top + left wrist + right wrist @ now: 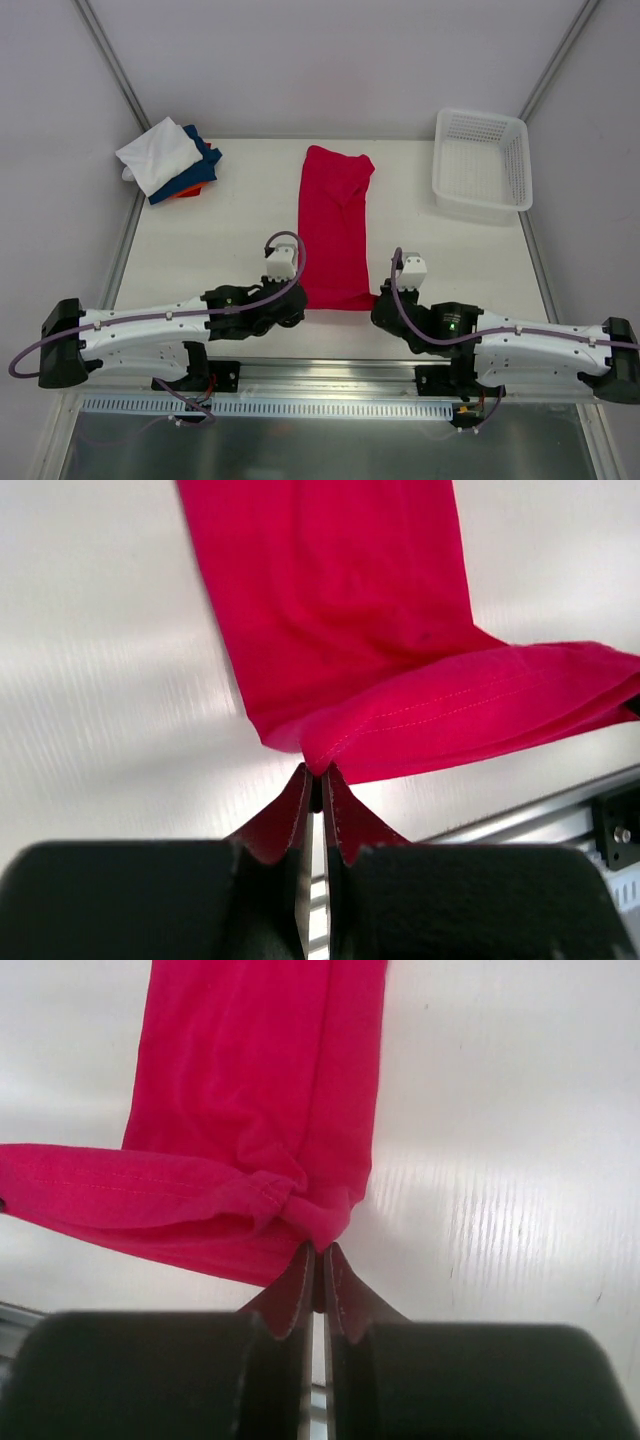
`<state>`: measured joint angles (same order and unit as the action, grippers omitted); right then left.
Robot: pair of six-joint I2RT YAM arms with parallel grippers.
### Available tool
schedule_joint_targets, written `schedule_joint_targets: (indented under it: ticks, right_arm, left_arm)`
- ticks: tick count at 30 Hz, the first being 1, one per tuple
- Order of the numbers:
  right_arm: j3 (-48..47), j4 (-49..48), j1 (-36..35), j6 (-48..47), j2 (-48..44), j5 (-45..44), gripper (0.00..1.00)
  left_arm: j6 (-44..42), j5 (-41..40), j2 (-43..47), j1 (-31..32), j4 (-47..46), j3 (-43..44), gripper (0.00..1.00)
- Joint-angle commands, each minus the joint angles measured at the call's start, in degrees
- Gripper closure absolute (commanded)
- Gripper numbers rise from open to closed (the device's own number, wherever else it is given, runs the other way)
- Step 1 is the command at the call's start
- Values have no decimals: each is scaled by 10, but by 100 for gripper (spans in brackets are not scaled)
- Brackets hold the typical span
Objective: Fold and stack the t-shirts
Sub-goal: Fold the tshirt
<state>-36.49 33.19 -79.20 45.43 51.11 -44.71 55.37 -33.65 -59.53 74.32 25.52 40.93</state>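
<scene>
left tool [316, 778]: jaws pinched tight on the near-left hem corner of the red t-shirt [340, 610], no gap visible. right tool [318, 1258]: same, clamped on the near-right hem corner, with cloth bunched just ahead of its tips. The hem band runs across between the two tools and is lifted at both pinch points. The rest of the shirt lies on the bench [240, 235] as a long narrow strip, stretching away ahead of both tools.

The folded stack [172, 165] is well ahead and left of the left tool: white shirt [158, 152] on top, dark blue shirt [203, 166] under it, orange shirt [183, 190] edge showing at the bottom. The basket [483, 190] is ahead and right of the right tool, apart from the red cloth.
</scene>
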Motion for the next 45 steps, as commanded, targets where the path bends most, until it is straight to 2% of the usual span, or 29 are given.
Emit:
schedule_joint_targets:
  ticks: [1,9,21,29,37,38,39,40,41,42,43,44,45]
  right_arm:
    - [-35,-5,48,-115,-3,20,99]
    - [-78,-88,186,-264,42,110,99]
    - [-149,-195,336,-368,198,259,100]
    - [-256,-233,425,-422,332,342,100]
    - [-377,-254,502,-430,519,415,100]
    - [-385,-255,505,-426,535,419,99]
    - [-417,-239,517,-418,551,434,86]
    - [-431,-230,519,-413,579,438,74]
    - [-439,-229,523,-408,587,441,64]
    - [-447,-229,525,-404,593,441,54]
    - [-449,-229,525,-402,597,441,52]
    - [-451,-228,525,-405,601,441,51]
    - [-452,-227,526,-407,599,440,50]
  left_arm:
    - [-83,-22,-13,-49,4,32,100]
    - [-181,15,-52,-138,-56,73,100]
    - [-284,87,-164,-233,-135,148,100]
    - [-342,155,-276,-324,-191,210,100]
    - [-394,230,-455,-398,-222,328,100]
    - [-399,241,-474,-410,-222,344,97]
    - [-408,243,-508,-416,-222,372,85]
    - [-412,245,-522,-420,-222,384,68]
    - [-417,244,-535,-423,-221,396,39]
    - [-423,244,-552,-431,-221,415,30]
    - [-425,245,-559,-435,-218,422,23]
    - [-426,245,-564,-438,-217,429,7]
    - [-432,242,-567,-444,-216,435,1]
